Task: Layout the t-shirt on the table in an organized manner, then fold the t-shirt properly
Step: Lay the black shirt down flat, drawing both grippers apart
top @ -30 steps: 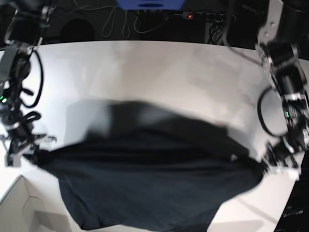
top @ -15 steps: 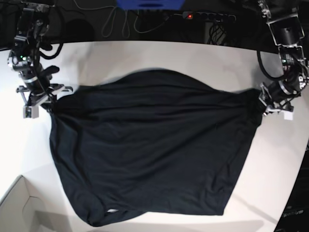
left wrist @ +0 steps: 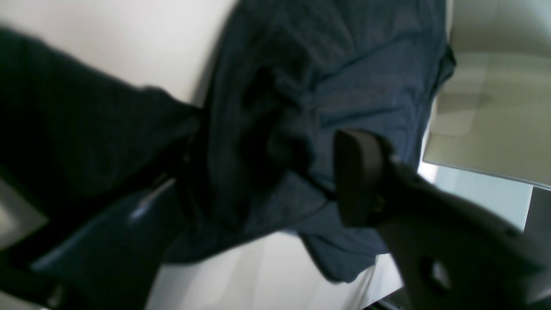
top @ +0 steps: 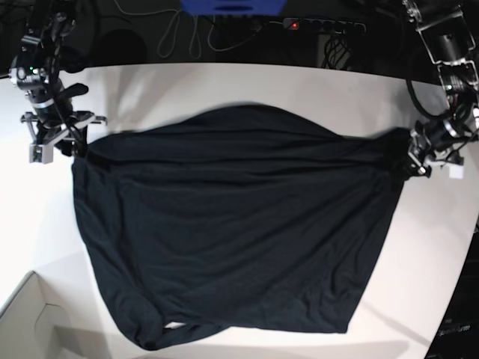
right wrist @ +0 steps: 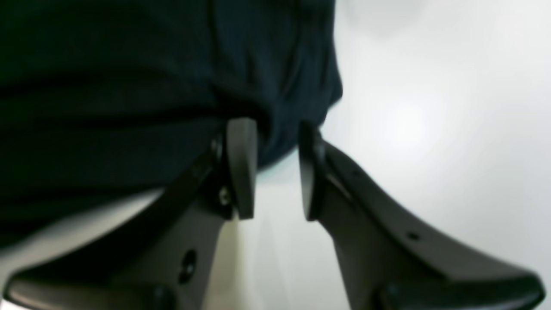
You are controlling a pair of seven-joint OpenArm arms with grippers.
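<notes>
The black t-shirt (top: pixel 232 232) lies spread over the white table (top: pixel 247 86), wide at the far edge and narrowing toward the near side, with creases across it. In the base view my right gripper (top: pixel 67 142) sits at the shirt's far-left corner. Its wrist view shows the gripper (right wrist: pixel 275 168) open, a narrow gap between the fingers (right wrist: pixel 241 168), and the fabric edge (right wrist: pixel 172 86) lying loose at the tips. My left gripper (top: pixel 415 161) is at the shirt's far-right corner. In its wrist view the gripper (left wrist: pixel 258 185) stands wide open over bunched fabric (left wrist: pixel 344 64).
A pale cardboard box corner (top: pixel 37 321) juts in at the near left of the table. Cables and a power strip (top: pixel 322 26) run along the dark area behind the far edge. The table's curved edge (top: pixel 456 284) falls away at the near right.
Both grippers were shut on the shirt's far corners and have now opened. The shirt, stretched between them before, rests flat, and its left corner sits slightly farther back.
</notes>
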